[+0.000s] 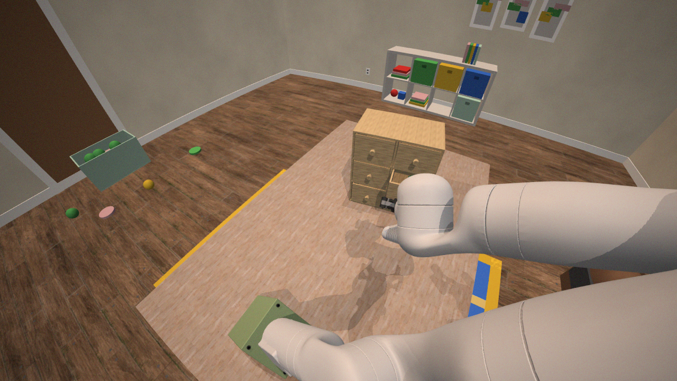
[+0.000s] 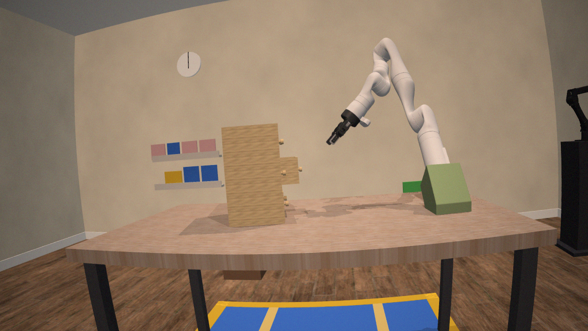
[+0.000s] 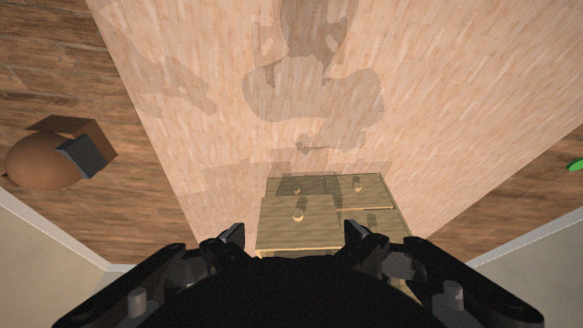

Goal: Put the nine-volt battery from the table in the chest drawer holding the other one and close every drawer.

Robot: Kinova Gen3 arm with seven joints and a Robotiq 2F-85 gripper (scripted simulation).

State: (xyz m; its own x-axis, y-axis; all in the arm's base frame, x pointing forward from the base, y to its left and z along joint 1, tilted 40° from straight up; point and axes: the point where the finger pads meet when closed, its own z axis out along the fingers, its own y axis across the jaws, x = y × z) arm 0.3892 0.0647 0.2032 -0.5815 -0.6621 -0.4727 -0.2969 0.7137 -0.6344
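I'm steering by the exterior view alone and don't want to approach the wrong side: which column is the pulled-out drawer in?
Observer: The top view shows two columns on the chest. The pulled-out drawer is in the right-hand one, as that picture shows the front.
Operator: Side on, I can't make out the gap between the fingertips. Are they together?
Observer: No. In the wrist view the gripper has its fingertips well apart, with nothing held between them.
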